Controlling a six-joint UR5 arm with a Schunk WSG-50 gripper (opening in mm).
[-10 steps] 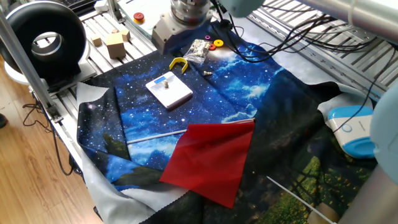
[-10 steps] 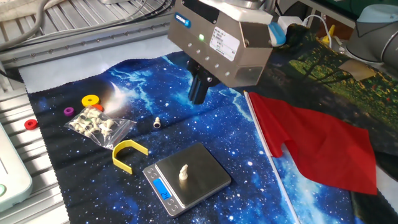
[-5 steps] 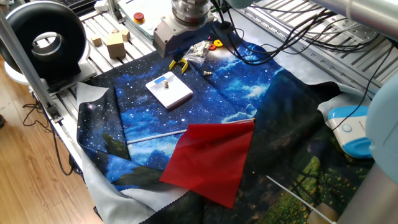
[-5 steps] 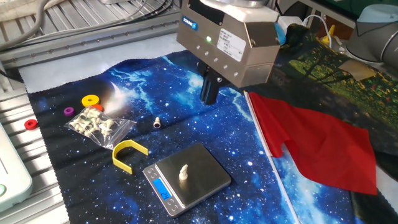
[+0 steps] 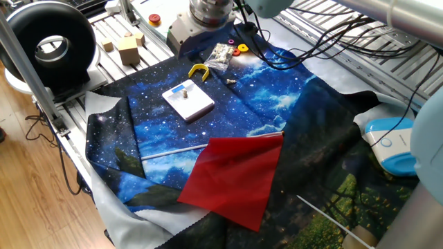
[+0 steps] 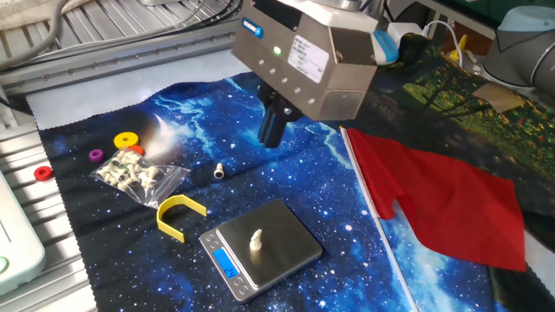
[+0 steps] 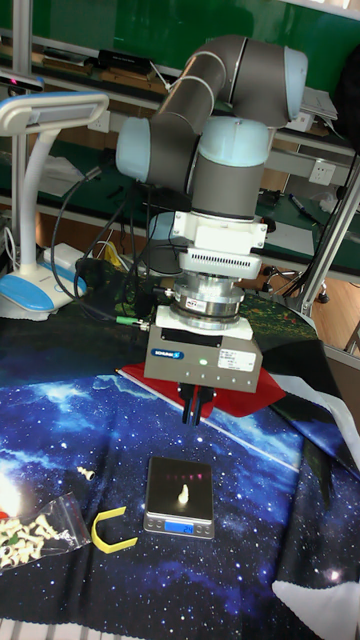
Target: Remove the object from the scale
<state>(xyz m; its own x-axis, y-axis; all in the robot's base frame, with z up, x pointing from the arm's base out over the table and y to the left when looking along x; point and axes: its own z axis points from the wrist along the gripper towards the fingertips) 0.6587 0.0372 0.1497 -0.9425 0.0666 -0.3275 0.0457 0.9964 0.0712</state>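
Note:
The scale (image 6: 286,238) is a flat square slab with a pale blue panel, lying on the starry blue cloth. The object (image 6: 256,240), a tiny cream-white plastic piece, stands upright on its middle. In the tall fixed view the scale (image 7: 165,475) carries the object (image 7: 184,491) just below my gripper (image 7: 193,405). My gripper (image 6: 271,130) hangs above the cloth, up and behind the scale, apart from it. Its dark fingers (image 6: 274,121) are pressed together with nothing between them. In one fixed view the scale (image 5: 197,105) and object (image 5: 185,90) show, but the fingers are hidden.
A yellow U-shaped piece (image 6: 180,215) lies left of the scale. Beyond it are a bag of small parts (image 6: 134,173), a loose chess piece and coloured washers (image 6: 127,140). A red cloth sheet (image 6: 442,204) lies to the right. Wooden cubes (image 5: 128,48) sit on the rails.
The gripper swung slightly right half a second ago and has come back left, near where it was a second ago. The object stays on the scale.

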